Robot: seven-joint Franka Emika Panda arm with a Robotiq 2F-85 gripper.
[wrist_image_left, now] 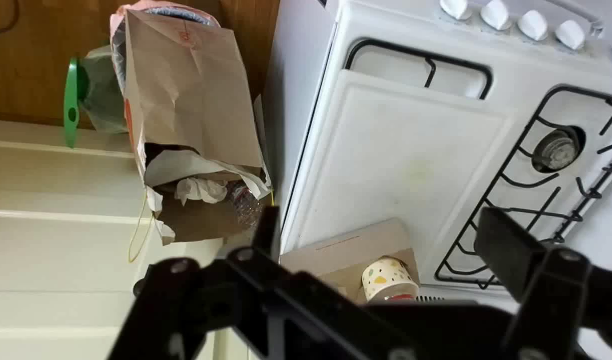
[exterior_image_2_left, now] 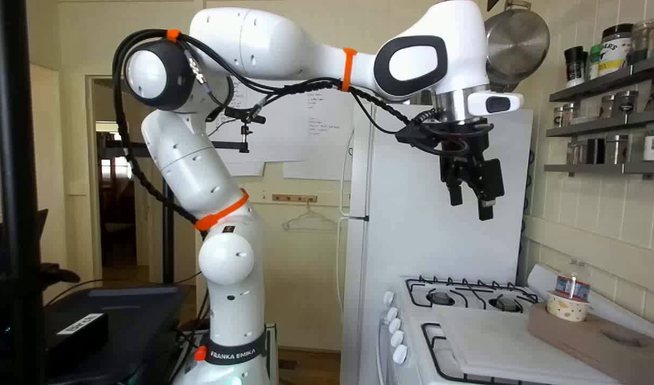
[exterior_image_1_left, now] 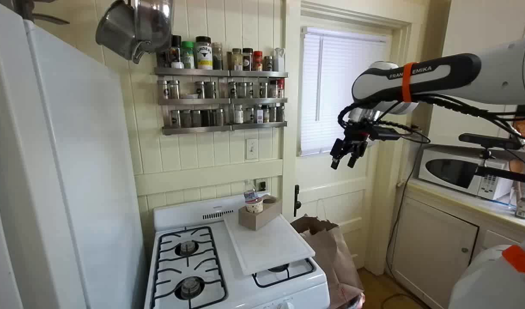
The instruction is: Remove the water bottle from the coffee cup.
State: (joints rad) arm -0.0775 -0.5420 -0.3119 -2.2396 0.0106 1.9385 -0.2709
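Observation:
A small clear water bottle (exterior_image_1_left: 250, 194) with a blue and red label stands upright in a speckled coffee cup (exterior_image_1_left: 254, 207). The bottle (exterior_image_2_left: 572, 286) and cup (exterior_image_2_left: 567, 308) show in both exterior views. The cup sits in one hole of a cardboard carrier (exterior_image_1_left: 256, 219) at the back of the stove. In the wrist view the cup (wrist_image_left: 386, 275) is seen from above, and the gripper body hides most of the bottle (wrist_image_left: 400, 297). My gripper (exterior_image_1_left: 344, 162) is open and empty, high above the stove and well apart from the bottle; its spread fingers (wrist_image_left: 381, 230) show in the wrist view.
The carrier stands on a white board (exterior_image_1_left: 271, 244) laid over the right burners. Black grates (exterior_image_1_left: 189, 266) lie on the left. A brown paper bag (wrist_image_left: 195, 90) stands beside the stove. The fridge (exterior_image_1_left: 73, 171) and spice shelves (exterior_image_1_left: 223, 101) flank the stove area.

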